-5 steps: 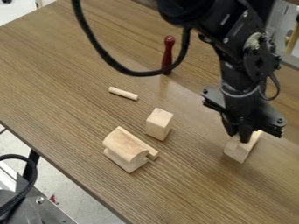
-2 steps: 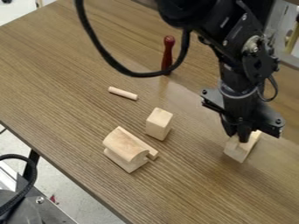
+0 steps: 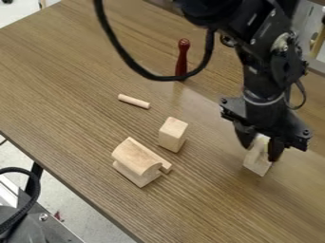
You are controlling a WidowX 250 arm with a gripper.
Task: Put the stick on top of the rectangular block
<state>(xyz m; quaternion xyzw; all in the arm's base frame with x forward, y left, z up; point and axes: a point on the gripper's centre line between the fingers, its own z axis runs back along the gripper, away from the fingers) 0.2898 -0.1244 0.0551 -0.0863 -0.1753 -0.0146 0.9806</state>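
Observation:
At the right of the table the gripper (image 3: pixel 260 148) is low over a pale wooden block (image 3: pixel 258 166), its two fingers apart on either side of the block's upper part. A lighter wooden piece seems to lie along the top of this block, between the fingers; I cannot tell if it is a separate stick. Left of centre, a short round wooden stick (image 3: pixel 134 101) lies flat on the table. Near the middle stands an upright rectangular wooden block (image 3: pixel 173 135).
Left of the upright block is an arched wooden block (image 3: pixel 137 159) on a flat base, with a narrow wooden piece along its right side. A dark red turned peg (image 3: pixel 182 60) stands behind, near the arm's hanging cable. The table's edge (image 3: pixel 68 185) runs along the lower left.
The fingers, close together before, have spread apart, showing more of the wood between them. The arm and its cable have shifted slightly right. The block underneath and the other pieces stayed put.

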